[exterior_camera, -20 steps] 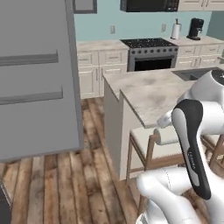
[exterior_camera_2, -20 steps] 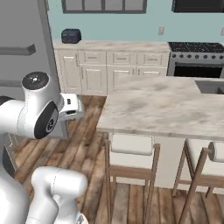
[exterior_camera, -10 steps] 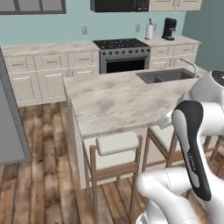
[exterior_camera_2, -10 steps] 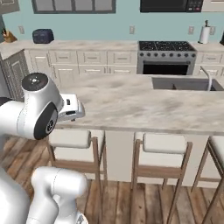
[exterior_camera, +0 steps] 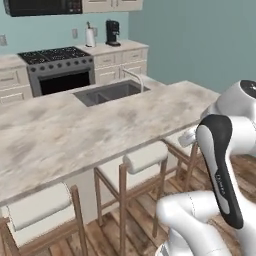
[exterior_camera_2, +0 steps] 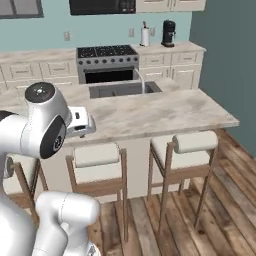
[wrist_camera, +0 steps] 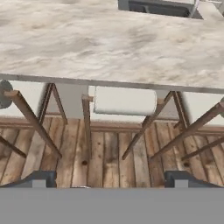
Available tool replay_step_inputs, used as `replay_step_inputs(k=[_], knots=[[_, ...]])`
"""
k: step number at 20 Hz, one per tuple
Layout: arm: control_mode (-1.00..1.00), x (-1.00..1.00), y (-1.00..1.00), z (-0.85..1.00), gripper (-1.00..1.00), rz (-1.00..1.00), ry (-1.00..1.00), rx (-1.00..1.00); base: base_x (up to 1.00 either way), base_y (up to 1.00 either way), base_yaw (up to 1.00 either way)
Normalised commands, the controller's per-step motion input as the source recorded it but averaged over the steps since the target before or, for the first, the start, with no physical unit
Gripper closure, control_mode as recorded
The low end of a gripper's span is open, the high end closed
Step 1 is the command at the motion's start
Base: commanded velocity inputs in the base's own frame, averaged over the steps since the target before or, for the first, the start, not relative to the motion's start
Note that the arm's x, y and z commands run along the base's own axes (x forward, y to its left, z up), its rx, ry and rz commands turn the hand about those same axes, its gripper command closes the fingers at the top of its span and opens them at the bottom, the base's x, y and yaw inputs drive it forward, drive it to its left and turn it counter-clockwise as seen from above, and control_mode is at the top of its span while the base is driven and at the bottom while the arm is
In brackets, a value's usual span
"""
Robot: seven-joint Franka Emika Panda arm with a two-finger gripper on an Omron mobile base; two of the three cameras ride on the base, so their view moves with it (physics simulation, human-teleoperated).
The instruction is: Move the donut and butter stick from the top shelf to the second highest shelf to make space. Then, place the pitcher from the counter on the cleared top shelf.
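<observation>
Marbled counter [exterior_camera_2: 165, 112] with one sink [exterior_camera_2: 122, 89], seemingly three stools [exterior_camera_2: 187, 150] below; tool [wrist_camera: 109, 181] spread open, empty.

Wooden stools [exterior_camera_2: 186, 150] on plank floor [wrist_camera: 109, 153]; sink [exterior_camera: 107, 92], stove [exterior_camera_2: 107, 62], coffee maker [exterior_camera: 112, 33].

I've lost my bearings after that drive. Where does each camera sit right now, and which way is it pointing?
Left base view: behind the arm's left, looking forward and down over the island counter toward the sink and stove; the white arm rises at lower right.
Right base view: behind the arm's right, facing the same island; the arm rises at lower left.
Hand view: on the hand, looking at a stool under the counter edge; the open pincer shows its tips at the bottom.
Both base views share the island, sink, stove and stools.
</observation>
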Motion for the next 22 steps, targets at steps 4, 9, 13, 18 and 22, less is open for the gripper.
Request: replay_step_inputs(k=[4,9,13,18,22], knots=[[1.00,0.00,0.00,0.00,-1.00,0.00,0.00,0.00,0.08,-0.39,-0.76],[1.00,0.00,0.00,0.00,-1.00,0.00,0.00,0.00,0.26,-0.38,-0.68],[1.00,0.00,0.00,0.00,-1.00,0.00,0.00,0.00,0.83,-0.40,-0.47],[1.00,0.00,0.00,0.00,-1.00,0.00,0.00,0.00,1.00,-0.41,-0.37],[1.00,0.00,0.00,0.00,-1.00,0.00,0.00,0.00,1.00,-0.46,-0.17]])
